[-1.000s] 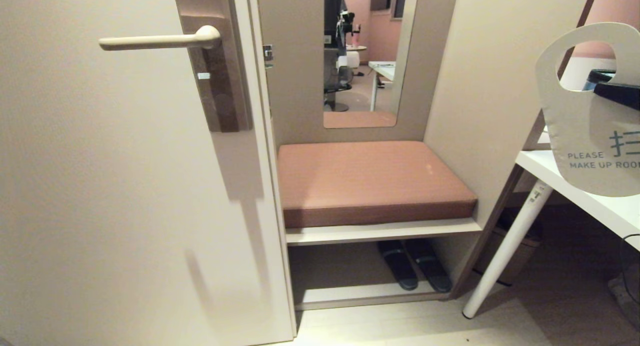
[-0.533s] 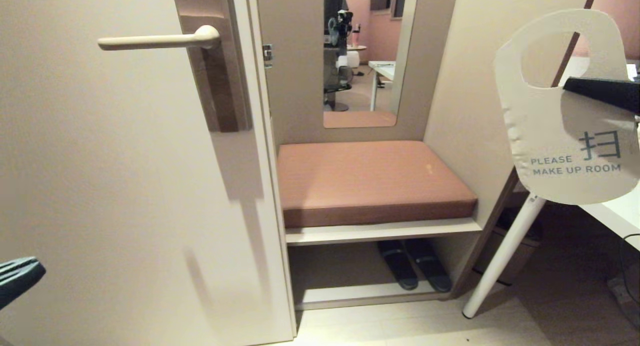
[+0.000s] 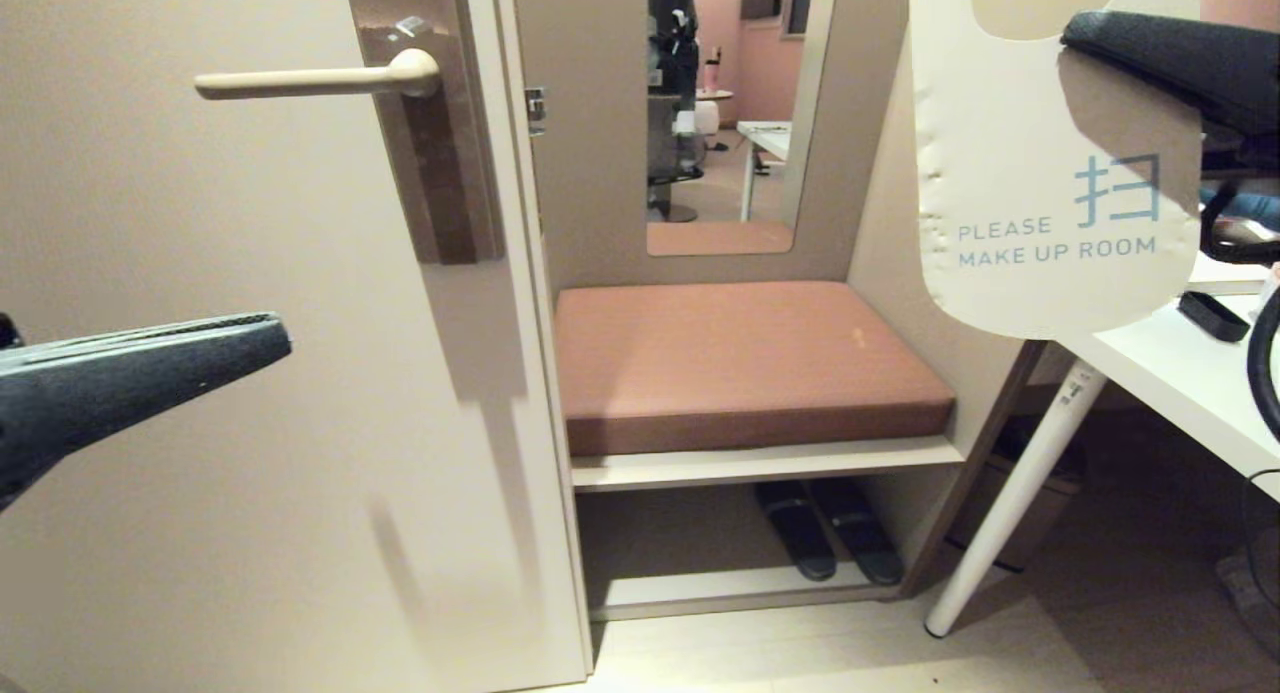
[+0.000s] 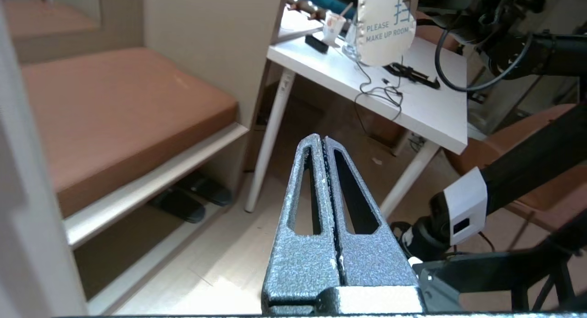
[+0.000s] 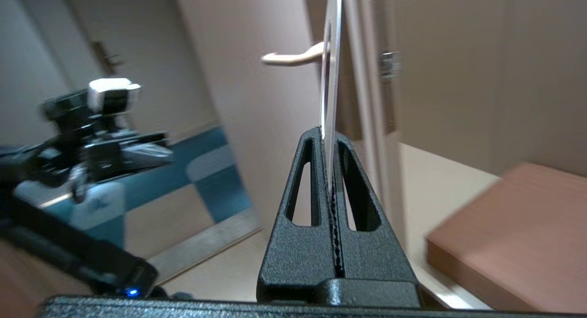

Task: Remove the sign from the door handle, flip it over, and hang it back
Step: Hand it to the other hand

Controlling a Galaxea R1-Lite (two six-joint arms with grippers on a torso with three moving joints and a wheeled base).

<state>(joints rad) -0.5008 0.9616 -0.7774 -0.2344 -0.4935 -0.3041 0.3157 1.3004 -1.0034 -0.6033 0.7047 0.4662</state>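
The sign (image 3: 1040, 173) hangs in the air at the upper right, its white face with "PLEASE MAKE UP ROOM" towards the head camera. My right gripper (image 3: 1070, 33) is shut on its right edge just below the round hole. In the right wrist view the sign (image 5: 331, 56) stands edge-on between the fingertips of the right gripper (image 5: 326, 134). The door handle (image 3: 310, 78), a cream lever on a brown backplate (image 3: 440, 143), is bare and well to the left of the sign. My left gripper (image 3: 270, 335) is shut and empty, below the handle in front of the door.
A bench with a brown cushion (image 3: 740, 358) fills the alcove right of the door, with slippers (image 3: 830, 533) beneath and a mirror (image 3: 730, 113) above. A white table (image 3: 1180, 383) with cables stands at the right, its slanted leg (image 3: 1010, 493) reaching the floor.
The right gripper has carried the sign up and to the left, nearer the head camera. The left gripper has come in from the lower left edge, rising to the right.
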